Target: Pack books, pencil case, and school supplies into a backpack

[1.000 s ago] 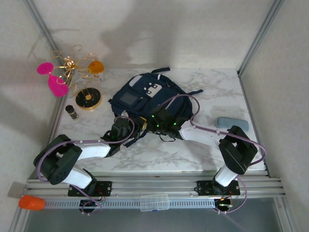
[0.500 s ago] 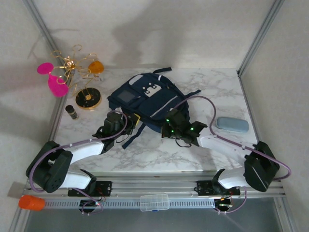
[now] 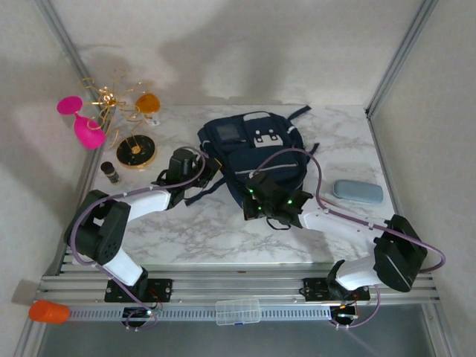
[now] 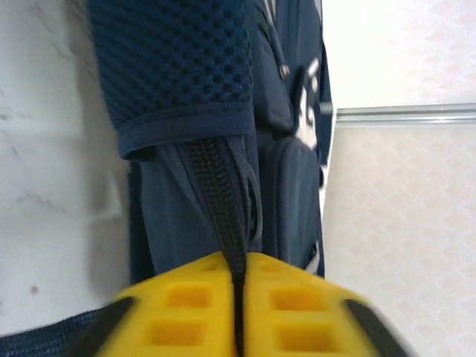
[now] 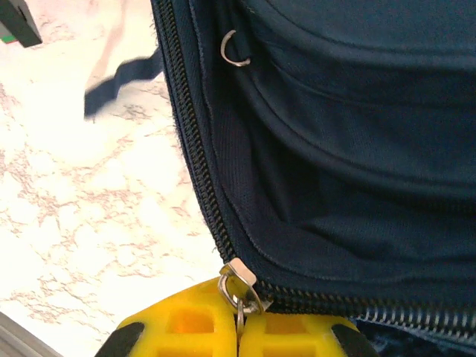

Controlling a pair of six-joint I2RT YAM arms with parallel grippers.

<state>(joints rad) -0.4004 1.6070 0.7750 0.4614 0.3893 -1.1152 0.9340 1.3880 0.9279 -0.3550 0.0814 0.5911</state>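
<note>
The backpack (image 3: 256, 152) lies flat on the white marble table (image 3: 186, 230), near the middle and toward the back. It is dark blue with white patches and a pale stripe, and its dark straps stick out on the left and right sides.

The right claw (image 5: 239, 309) is at the near edge of the bag. Its yellow fingers are pinched tight on the little metal zip tab (image 5: 236, 279). The zip runs up from there along the side of the bag, past a small metal ring (image 5: 232, 48).

The left claw (image 4: 238, 282) is at the left side of the bag, beside a bumpy mesh strap (image 4: 175, 59). Its yellow fingers are nearly together, with the dark zip band (image 4: 219, 186) squeezed in the thin gap between them.

The pencil case (image 3: 358, 191) lies on the table to the right of the bag, not touching it.

At the far left corner are a round black dish (image 3: 136, 151) and a small dark bottle (image 3: 111, 172).
</note>
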